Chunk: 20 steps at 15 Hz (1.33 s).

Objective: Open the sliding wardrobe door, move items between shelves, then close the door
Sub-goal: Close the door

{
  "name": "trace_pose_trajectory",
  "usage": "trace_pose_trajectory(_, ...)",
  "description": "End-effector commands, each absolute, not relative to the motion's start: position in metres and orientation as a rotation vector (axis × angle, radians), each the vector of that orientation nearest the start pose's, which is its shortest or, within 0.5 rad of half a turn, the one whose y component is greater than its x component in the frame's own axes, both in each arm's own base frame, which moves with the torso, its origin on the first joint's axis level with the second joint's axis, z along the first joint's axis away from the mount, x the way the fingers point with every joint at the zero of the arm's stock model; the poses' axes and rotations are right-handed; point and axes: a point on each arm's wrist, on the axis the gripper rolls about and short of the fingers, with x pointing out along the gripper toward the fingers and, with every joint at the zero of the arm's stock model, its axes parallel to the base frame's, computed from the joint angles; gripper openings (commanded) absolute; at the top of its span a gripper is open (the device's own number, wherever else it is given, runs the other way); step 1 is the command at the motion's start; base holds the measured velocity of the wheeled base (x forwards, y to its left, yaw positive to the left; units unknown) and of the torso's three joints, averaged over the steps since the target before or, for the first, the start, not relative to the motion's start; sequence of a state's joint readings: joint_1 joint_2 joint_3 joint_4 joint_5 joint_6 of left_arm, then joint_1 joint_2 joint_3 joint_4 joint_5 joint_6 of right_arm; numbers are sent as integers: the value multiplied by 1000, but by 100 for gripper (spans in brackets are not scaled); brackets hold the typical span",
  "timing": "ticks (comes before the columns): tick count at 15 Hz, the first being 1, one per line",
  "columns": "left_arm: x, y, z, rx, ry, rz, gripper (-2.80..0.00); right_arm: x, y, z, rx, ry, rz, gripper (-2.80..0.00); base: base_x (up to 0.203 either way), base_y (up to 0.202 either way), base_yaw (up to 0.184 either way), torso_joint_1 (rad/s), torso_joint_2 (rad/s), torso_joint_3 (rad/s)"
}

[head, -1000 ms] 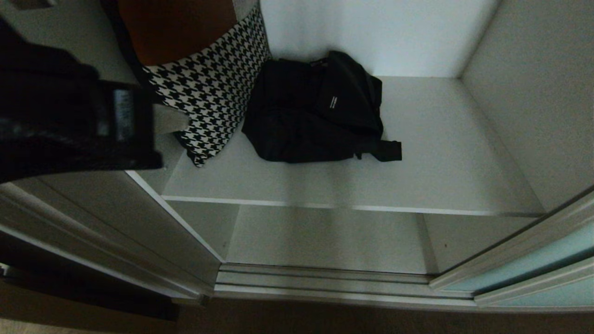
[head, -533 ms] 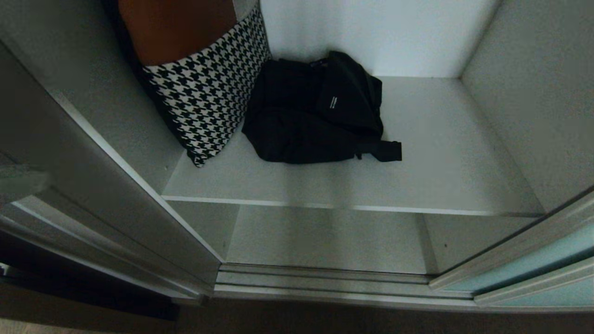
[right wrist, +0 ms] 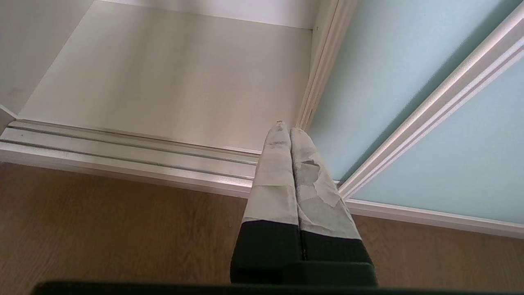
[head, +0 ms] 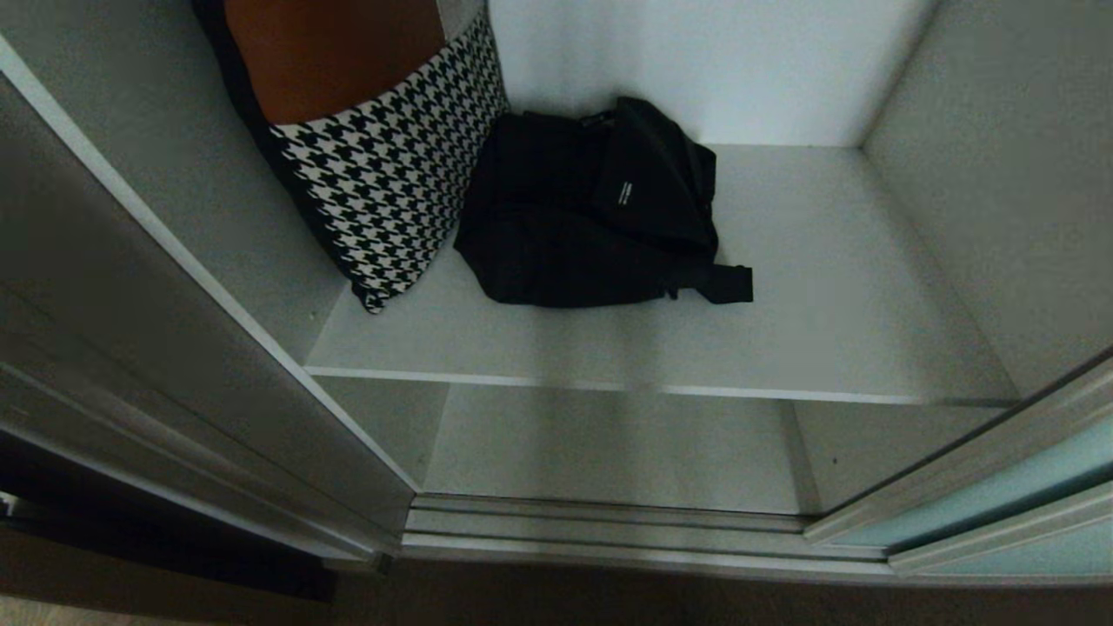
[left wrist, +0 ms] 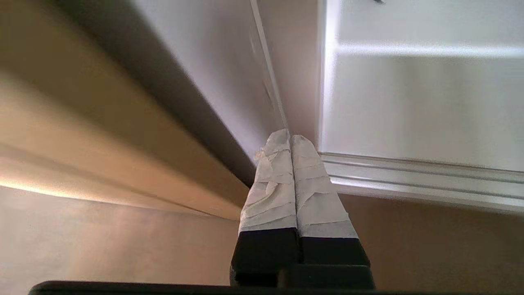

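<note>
1. While the sliding wardrobe door (head: 1000, 496) stands pushed aside at right, a black bag (head: 600, 217) and houndstooth cushion (head: 391, 174) lie on the upper of the shelves (head: 826, 287)
2. Left claw (left wrist: 290, 141) pinched closed, empty, low by the track
3. Right claw (right wrist: 286, 131) likewise closed, empty
4. Risk: the limp bag may slip from a shallow pinch

Shelf (head: 809, 287): black bag (head: 591, 217), houndstooth cushion (head: 391, 174).

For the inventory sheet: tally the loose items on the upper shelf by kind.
Houndstooth cushion: 1
Black bag: 1
Total: 2, both on the upper shelf.
</note>
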<state>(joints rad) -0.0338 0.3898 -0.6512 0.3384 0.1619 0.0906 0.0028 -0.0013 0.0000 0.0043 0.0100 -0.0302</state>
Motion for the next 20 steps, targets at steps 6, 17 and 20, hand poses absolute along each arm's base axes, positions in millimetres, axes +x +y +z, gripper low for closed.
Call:
trace_pose_trajectory(6,-29,0,84,134,80,33,-280,-23,0,75,-31,3,14,-280,0,0,0,0,0,0)
trace_pose_trajectory(17,-23,-1,76,105,19,-21,-280,-23,0,75,-31,3,14,-280,0,0,0,0,0,0)
trace_pose_trajectory(20,-23,-1,76,117,17,-24,-280,-23,0,75,-31,3,14,-280,0,0,0,0,0,0)
